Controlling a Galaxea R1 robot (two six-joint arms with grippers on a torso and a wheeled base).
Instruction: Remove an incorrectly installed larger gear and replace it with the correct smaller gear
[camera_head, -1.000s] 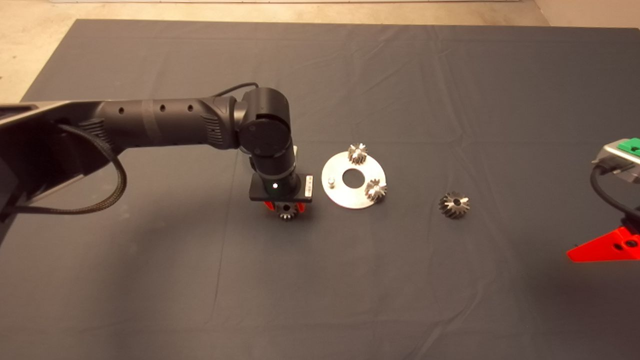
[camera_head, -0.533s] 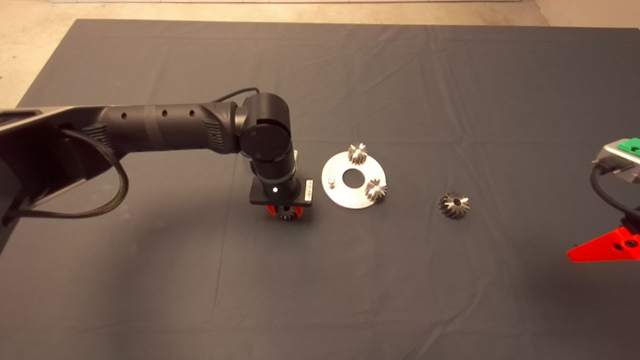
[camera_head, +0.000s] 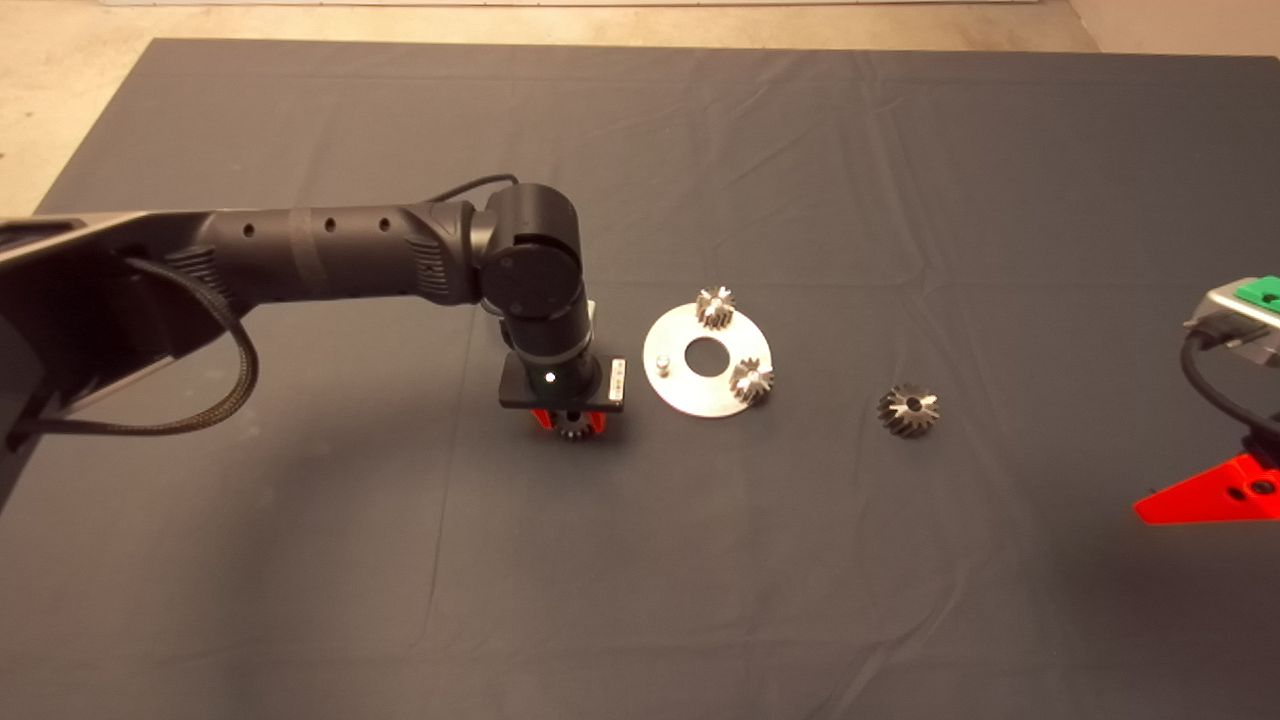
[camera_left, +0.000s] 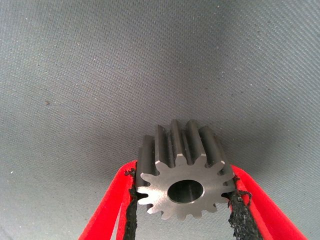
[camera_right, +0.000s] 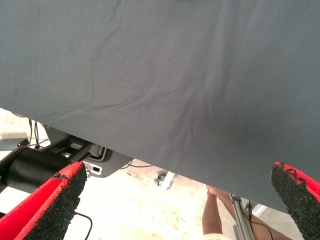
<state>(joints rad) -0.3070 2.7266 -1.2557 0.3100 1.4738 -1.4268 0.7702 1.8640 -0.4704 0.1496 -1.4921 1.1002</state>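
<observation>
Two of the three pins on the round silver plate (camera_head: 708, 361) carry small bright gears; the third pin (camera_head: 662, 361), on the side nearest the left arm, stands bare. The larger gear (camera_head: 908, 410) lies on the dark mat (camera_head: 800, 560) well to the right of the plate, apart from everything — so the removal half of the task appears done.

The left gripper (camera_left: 184, 210) is down at the mat just left of the plate, its black pads (camera_left: 131, 217) pressed against opposite sides of the smaller gear (camera_left: 183, 175): it is clenched on that gear, bore facing the wrist camera. Whether the gear has left the cloth cannot be told.

The right gripper (camera_right: 177, 200) waits at the mat's right edge, fingers spread wide and holding nothing (a person's leg shows beyond the mat there).

Outstanding, by my judgement — carry the smaller gear across to the bare pin, line up the bore, seat it, release.
</observation>
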